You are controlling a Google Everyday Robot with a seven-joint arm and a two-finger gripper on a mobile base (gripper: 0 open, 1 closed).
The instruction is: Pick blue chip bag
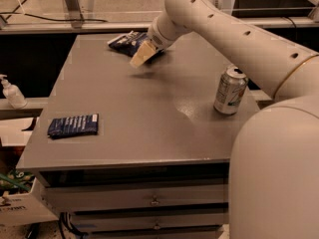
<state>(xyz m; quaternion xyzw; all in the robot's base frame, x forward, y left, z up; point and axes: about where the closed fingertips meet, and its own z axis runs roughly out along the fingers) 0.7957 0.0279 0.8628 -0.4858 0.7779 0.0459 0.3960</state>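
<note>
— Grey table (149, 123): where's the blue chip bag (124, 40)?
— Far edge, about twelve o'clock, long axis running roughly nine-to-three.
— And the gripper (141, 58)?
— At the bag's right end; the bag lies toward its eleven o'clock. Whether it's open or closed, I cannot tell.

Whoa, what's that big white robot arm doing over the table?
The robot's arm is stretched across the gray table, with its gripper right next to the puffy blue chip bag near the far edge. That bag is what it is meant to pick up, but the bag lies on the table and is not lifted yet. A soda can stands upright on the right side. A flat blue packet lies near the front left. Both are well apart from the gripper.
</note>
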